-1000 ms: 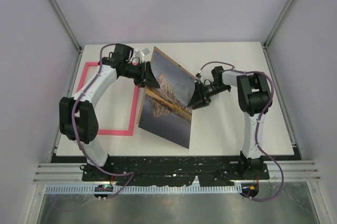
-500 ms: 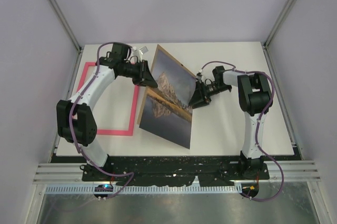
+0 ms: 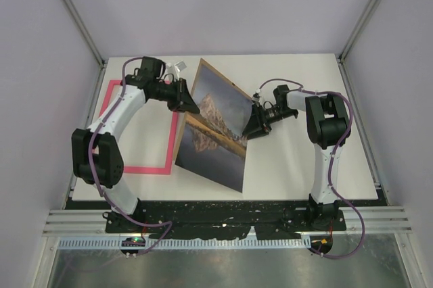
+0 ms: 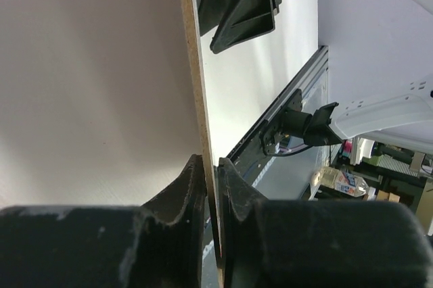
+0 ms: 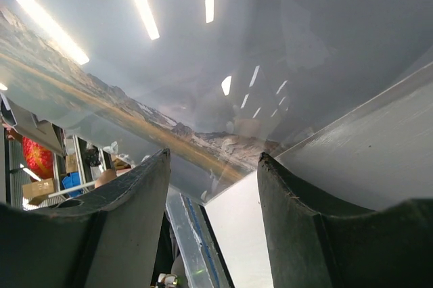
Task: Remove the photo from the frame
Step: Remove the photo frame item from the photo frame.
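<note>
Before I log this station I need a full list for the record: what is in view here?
frame: one, pink, flat on the table's left side, nothing inside it
photo: one, mountain over a dark lake, held tilted mid-table, lower edge near the table
board: one, brown, behind the photo, its edge showing along the photo's far side
table: one, white, under everything
left tool: one, black, pinched on the board's left edge
right tool: one, black, jaws apart at the photo's right edge
</note>
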Available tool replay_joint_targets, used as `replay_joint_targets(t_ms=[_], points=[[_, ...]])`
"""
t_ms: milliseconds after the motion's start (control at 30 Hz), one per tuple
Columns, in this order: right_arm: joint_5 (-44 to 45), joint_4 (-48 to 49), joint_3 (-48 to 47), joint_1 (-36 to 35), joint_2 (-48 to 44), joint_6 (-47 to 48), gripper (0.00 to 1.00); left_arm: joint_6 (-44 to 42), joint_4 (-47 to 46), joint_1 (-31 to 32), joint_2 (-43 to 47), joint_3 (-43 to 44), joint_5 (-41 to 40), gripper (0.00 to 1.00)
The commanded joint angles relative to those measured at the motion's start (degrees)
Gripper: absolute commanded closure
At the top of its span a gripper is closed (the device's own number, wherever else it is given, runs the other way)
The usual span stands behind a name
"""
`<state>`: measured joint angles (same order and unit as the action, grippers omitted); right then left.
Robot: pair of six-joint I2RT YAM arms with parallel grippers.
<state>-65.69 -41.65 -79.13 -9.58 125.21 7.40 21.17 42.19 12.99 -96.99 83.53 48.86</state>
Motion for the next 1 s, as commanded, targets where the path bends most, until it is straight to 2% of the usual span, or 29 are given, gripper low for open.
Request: replay_joint_targets(t_ms=[0,400,700,967], points=[[-1.98,0.69,-0.06,0.53,0.03,1.04,0.41,2.38,-4.57,-1.48,4.70,-0.20,5.02,0.92],[-3.57,-1.42,-0.93,1.06,0.04,2.09,0.40,7.66,-9.50,-4.03,6.46,-1.96,9.41,0.93],[-4.27,-2.74,-1.29,1.32,0.30,3.15,0.40,8.45,-10.55,-4.91,7.43,-3.37,9.32,0.92],[-8.66,-5.46,-1.90,1.67,0.30,5.78,0.40,9.15,-11.17,-6.58,8.31,-4.42,7.83,0.92]])
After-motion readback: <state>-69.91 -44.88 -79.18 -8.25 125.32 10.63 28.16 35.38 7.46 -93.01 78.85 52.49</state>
